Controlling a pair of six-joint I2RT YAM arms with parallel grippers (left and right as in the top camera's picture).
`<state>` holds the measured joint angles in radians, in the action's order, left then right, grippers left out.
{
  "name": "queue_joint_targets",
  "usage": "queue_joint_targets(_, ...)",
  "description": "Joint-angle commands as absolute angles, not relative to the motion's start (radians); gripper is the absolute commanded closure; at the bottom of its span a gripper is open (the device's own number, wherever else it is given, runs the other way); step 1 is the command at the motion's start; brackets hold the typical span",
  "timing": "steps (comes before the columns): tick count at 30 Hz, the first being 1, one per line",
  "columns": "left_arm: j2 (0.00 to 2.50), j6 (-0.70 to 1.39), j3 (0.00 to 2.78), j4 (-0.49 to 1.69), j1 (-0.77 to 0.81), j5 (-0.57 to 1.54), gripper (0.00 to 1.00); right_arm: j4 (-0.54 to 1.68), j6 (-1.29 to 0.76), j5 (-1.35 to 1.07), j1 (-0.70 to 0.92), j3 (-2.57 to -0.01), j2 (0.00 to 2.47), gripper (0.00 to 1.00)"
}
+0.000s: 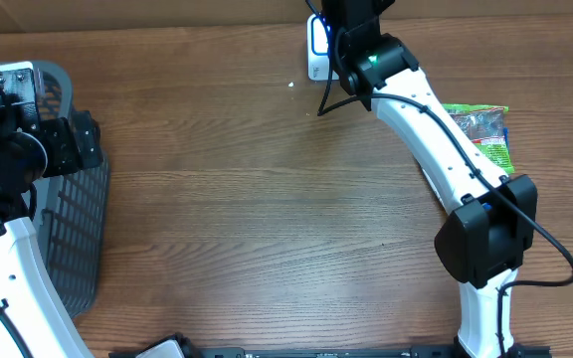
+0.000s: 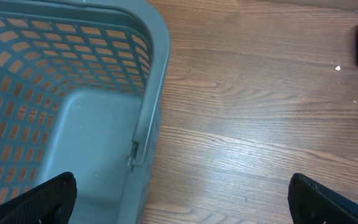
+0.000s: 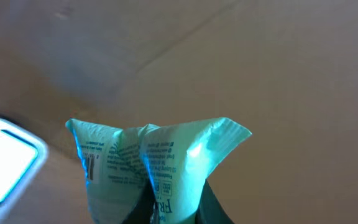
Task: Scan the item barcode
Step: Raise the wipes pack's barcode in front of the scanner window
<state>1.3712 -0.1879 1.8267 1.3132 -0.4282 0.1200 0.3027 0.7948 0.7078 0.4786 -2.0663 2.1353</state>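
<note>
A pale plastic packet (image 3: 160,155), lit cyan, is pinched at its lower edge by my right gripper (image 3: 173,210), which is shut on it. Its printed side faces the camera, with a small barcode (image 3: 91,167) near the left edge. The white scanner (image 3: 5,165) glows just left of the packet. From above, the right arm reaches to the table's far edge, with the gripper (image 1: 351,20) beside the blue-lit scanner (image 1: 316,45); the arm hides the packet there. My left gripper (image 2: 182,205) is open, straddling the rim of the grey basket (image 2: 148,93) with nothing between its fingers (image 2: 48,199).
The grey mesh basket (image 1: 73,199) stands at the table's left edge under the left arm (image 1: 58,144). A green snack packet (image 1: 480,129) lies on the table at the right, next to the right arm. Bare wood spans the middle.
</note>
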Motion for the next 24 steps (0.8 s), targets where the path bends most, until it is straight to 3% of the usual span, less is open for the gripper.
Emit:
queue_joint_targets(1, 1.374, -0.206, 1.84, 1.312, -0.432, 0.127, 0.0, 0.215, 0.989, 0.791, 0.488, -2.086, 2.22, 0.96)
queue_joint_targets(10, 1.374, -0.206, 1.84, 1.312, -0.432, 0.127, 0.0, 0.005, 1.031, 0.812, 0.516, -2.082, 2.366, 0.96)
queue_joint_targets(24, 1.374, -0.206, 1.84, 1.312, -0.432, 0.127, 0.0, -0.007, 1.023, 0.81, 0.519, -2.081, 2.425, 0.96)
